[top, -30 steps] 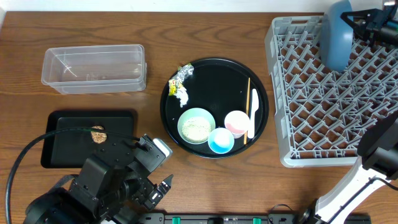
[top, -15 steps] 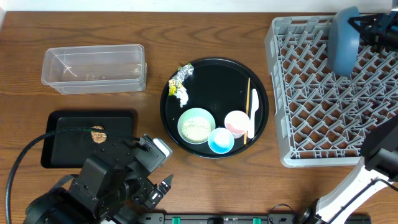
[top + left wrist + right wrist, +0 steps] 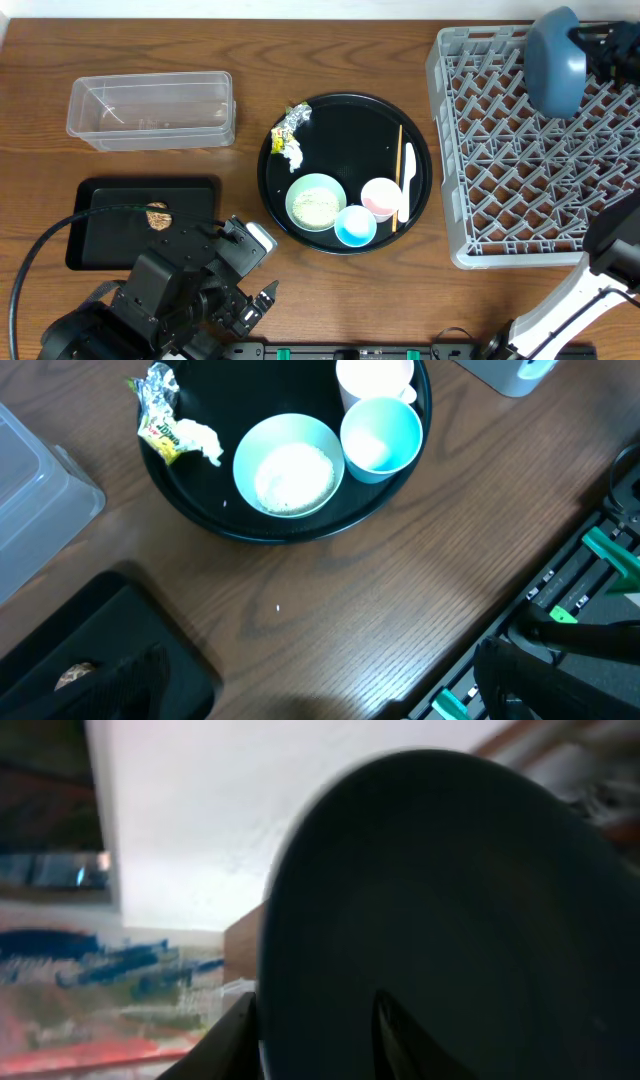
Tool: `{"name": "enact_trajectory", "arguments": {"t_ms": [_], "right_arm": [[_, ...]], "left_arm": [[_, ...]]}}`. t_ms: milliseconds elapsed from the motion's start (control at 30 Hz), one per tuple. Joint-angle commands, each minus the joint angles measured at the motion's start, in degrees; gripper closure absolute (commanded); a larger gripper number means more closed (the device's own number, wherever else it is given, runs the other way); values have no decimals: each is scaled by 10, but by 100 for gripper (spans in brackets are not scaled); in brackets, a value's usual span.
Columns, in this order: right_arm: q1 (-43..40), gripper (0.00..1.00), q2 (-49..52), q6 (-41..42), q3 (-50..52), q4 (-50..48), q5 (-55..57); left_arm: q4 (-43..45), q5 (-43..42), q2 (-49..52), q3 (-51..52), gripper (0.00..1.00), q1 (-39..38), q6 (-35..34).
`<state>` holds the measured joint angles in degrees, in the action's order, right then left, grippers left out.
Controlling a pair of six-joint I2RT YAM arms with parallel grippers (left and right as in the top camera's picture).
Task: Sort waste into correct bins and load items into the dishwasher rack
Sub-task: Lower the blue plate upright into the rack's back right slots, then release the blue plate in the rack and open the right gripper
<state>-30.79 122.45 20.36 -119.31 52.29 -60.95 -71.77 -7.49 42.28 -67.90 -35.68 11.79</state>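
The dark blue plate (image 3: pixel 556 62) stands on edge among the pegs at the back right of the grey dishwasher rack (image 3: pixel 520 200). My right gripper (image 3: pixel 582 48) is open, its jaws apart on either side of the plate's rim (image 3: pixel 450 900). On the round black tray (image 3: pixel 340 120) sit a green bowl (image 3: pixel 315 202) holding white grains, a pink cup (image 3: pixel 380 196), a blue cup (image 3: pixel 355 225), a white spoon (image 3: pixel 407 180), chopsticks (image 3: pixel 398 170) and crumpled foil with yellow wrapper (image 3: pixel 290 125). My left gripper (image 3: pixel 320 695) hangs wide open and holds nothing, near the front edge.
A clear tub (image 3: pixel 150 108) stands at the back left. In front of it lies a shallow black tray (image 3: pixel 110 240) with a brown lump (image 3: pixel 157 216) in it. Bare wood (image 3: pixel 330 590) separates the round tray from my left arm.
The right gripper's jaws have parted from the plate's rim. The plate moved right and leaned over more in the rack. The left arm is still.
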Motion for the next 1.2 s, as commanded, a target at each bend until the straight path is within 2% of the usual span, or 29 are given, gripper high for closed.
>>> {"name": "enact_trajectory", "arguments": {"t_ms": [0, 100, 200, 233, 267, 300, 333, 633, 833, 933, 967, 1033, 1100, 1167], "right_arm": [[-25, 69, 2, -27, -32, 39, 118], [-30, 69, -2, -57, -72, 107, 269], [-26, 63, -3, -77, -127, 169, 416], [-24, 56, -3, -80, -145, 186, 452], [-22, 40, -3, -81, -164, 200, 477], [-21, 29, -3, -81, -178, 209, 490], [-21, 27, -3, -83, -195, 218, 498], [7, 23, -3, -76, -310, 276, 504], [61, 23, -3, -77, -314, 285, 541], [101, 27, -3, -89, -294, 277, 590], [114, 30, -2, -89, -282, 269, 608], [136, 44, -2, -91, -252, 253, 648], [149, 67, -2, -90, -213, 231, 694], [153, 81, -2, -85, -172, 205, 715]], "left_arm": [[0, 3, 0, 3, 2, 2, -3], [1, 3, 0, 3, 2, 2, -3], [1, 3, 0, 3, 2, 2, -3], [2, 3, 0, 3, 2, 2, -3], [3, 3, 0, 3, 2, 2, -3], [5, 3, 0, 3, 2, 2, -3], [7, 3, 0, 3, 2, 2, -3], [7, 3, 0, 3, 2, 2, -3], [7, 3, 0, 3, 2, 2, -3], [7, 3, 0, 3, 2, 2, -3], [7, 3, 0, 3, 2, 2, -3], [7, 3, 0, 3, 2, 2, -3], [7, 3, 0, 3, 2, 2, -3], [7, 3, 0, 3, 2, 2, -3]]}}
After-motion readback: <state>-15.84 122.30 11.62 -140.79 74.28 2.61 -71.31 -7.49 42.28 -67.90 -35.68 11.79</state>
